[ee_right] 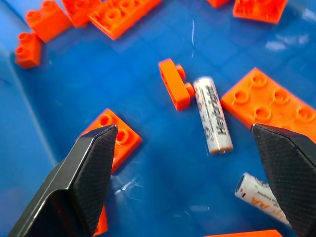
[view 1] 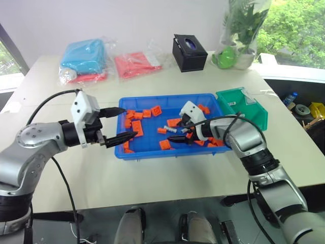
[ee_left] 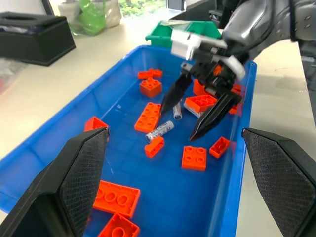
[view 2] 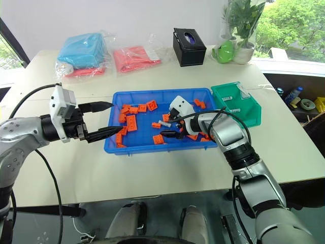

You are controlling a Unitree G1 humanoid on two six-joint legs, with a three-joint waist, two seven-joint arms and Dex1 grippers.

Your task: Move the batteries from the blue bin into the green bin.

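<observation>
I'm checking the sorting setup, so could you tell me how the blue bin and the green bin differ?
The blue bin is wide and shallow; the green bin is narrow and deep with a sloped front. The blue bin holds orange bricks and batteries; the green bin holds no bricks. Both are plastic and stand side by side.

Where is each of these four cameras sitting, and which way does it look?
Left eye view: on the head, looking forward and down at the blue bin and green bin; both arms show.
Right eye view: beside it, same scene.
Left wrist view: on the left wrist, looking along its open fingers into the blue bin, toward the right gripper.
Right wrist view: on the right wrist, looking down between its open fingers at a battery.
Both wrist views share that battery and orange bricks.
</observation>
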